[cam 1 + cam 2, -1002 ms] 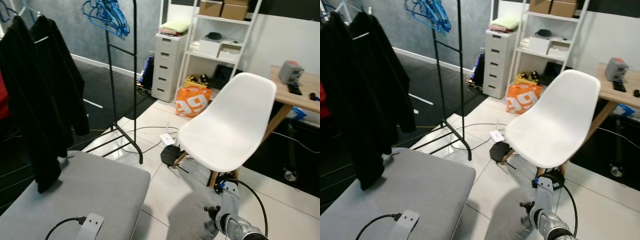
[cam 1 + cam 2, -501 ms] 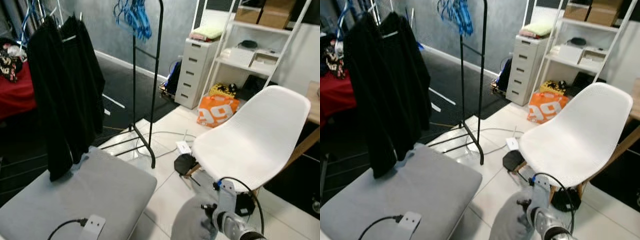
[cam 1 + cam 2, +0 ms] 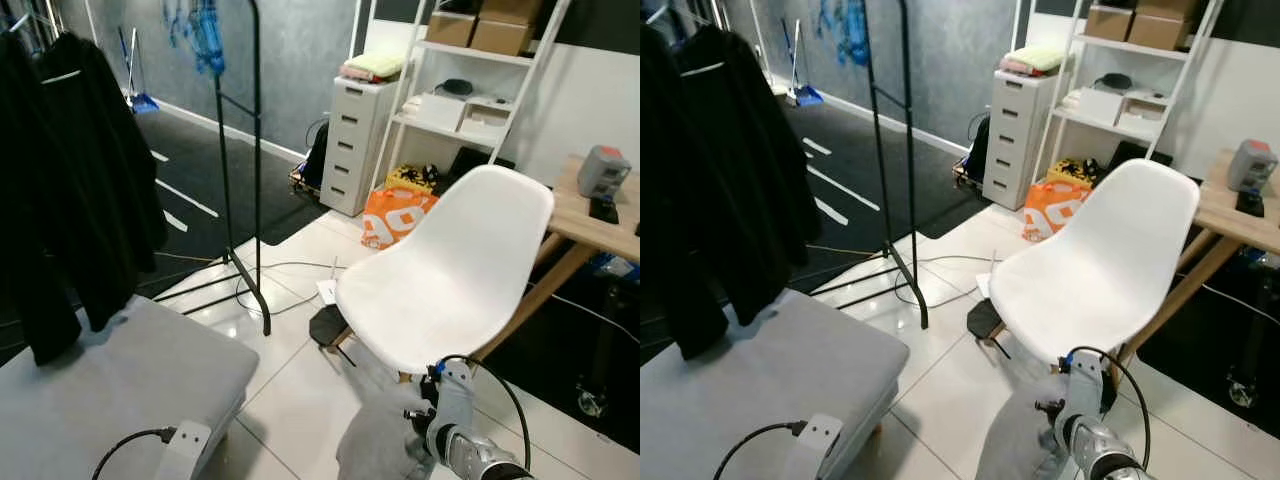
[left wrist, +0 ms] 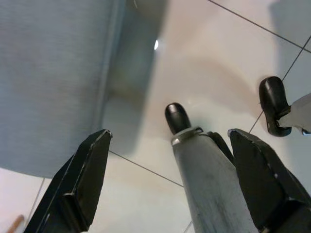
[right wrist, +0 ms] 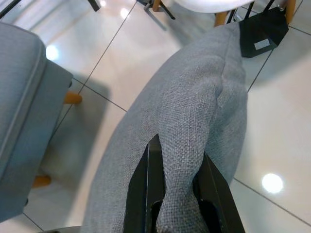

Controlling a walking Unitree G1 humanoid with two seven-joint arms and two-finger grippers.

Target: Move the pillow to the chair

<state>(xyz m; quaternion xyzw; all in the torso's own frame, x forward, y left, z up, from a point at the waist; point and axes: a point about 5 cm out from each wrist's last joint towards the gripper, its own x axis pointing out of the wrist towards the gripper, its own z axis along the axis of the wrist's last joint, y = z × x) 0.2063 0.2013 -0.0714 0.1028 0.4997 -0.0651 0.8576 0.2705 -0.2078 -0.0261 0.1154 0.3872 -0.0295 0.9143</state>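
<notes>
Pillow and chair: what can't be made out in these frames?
- Pillow: its lower end is cut off by the right wrist view's edge; in the eye views it is cut off at the bottom edge, so its full shape is unknown.
- Right gripper: the fabric bunched between the fingers hides their inner sides.
- Chair: its legs are mostly hidden beneath the seat.
- Items on the shelf: too small to identify.

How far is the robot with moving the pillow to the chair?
Done: the right tool is shut on the grey pillow, which hangs above the floor. In hand: carrying it; the white chair stands just ahead, its seat bare. Left: set the pillow on the seat and release.
</notes>
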